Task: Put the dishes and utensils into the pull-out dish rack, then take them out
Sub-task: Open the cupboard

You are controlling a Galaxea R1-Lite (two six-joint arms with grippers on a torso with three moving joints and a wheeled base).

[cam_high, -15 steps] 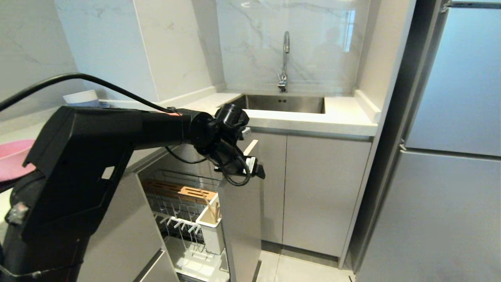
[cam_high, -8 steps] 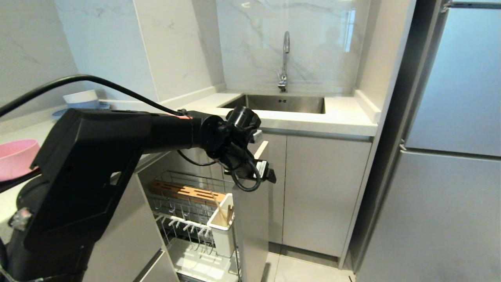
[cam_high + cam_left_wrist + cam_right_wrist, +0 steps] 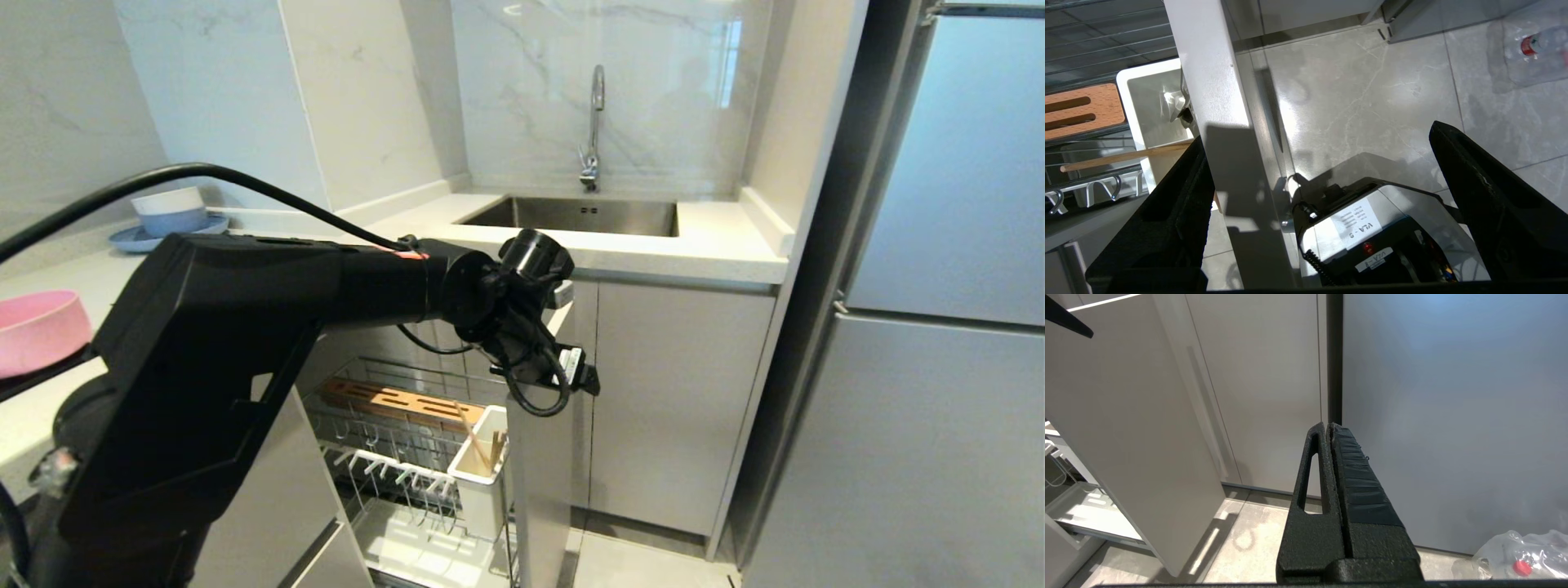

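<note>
Head view: marble-tiled kitchen; white countertop [image 3: 653, 245] around steel sink [image 3: 588, 216].

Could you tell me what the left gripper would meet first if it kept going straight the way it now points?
The left gripper points down with open jaws straddling the top edge of the pull-out dish rack's cabinet front. Going straight on, it would probably meet that edge first, though depth is unclear.

Marble walls [image 3: 367, 98], grey cabinets [image 3: 669, 392]

Chrome wire dish rack [image 3: 384, 425] carries a slotted wooden strip [image 3: 392, 400] and white plastic caddy [image 3: 478, 482]; matte pink bowl [image 3: 41, 331]; glossy marble-look wall [image 3: 367, 98]; brushed steel sink [image 3: 584, 214].
</note>
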